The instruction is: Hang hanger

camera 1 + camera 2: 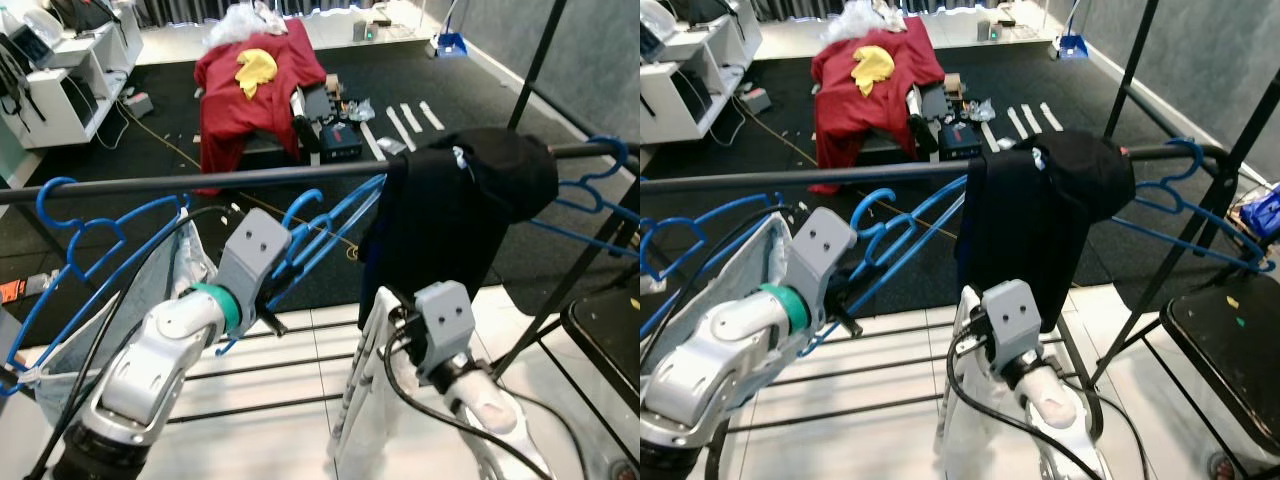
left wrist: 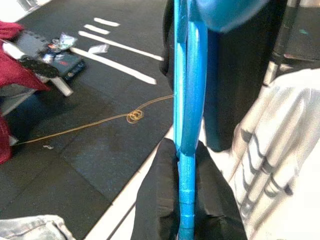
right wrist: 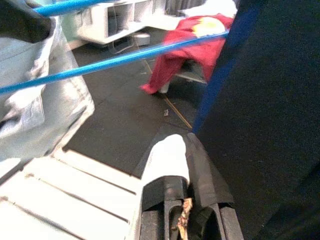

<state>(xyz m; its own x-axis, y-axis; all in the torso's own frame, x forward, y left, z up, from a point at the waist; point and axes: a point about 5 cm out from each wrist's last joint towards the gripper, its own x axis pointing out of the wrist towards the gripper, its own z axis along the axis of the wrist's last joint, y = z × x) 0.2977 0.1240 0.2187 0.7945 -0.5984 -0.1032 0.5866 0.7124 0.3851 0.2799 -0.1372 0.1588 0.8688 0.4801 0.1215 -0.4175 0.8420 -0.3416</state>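
Left gripper (image 2: 186,200) at frame centre, jaws clamped on blue plastic hanger (image 1: 330,215) below black metal rail (image 1: 200,181); right gripper (image 3: 187,212) jaws pinch white striped cloth (image 1: 362,390).

head stereo downward, wrist cameras close-up

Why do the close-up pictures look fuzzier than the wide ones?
Left wrist view: the blue hanger, clamped by the left gripper, sits so near the lens that it blurs. Right wrist view: the white garment glares and the black garment is soft. Eye views: evenly lit, fairly sharp.
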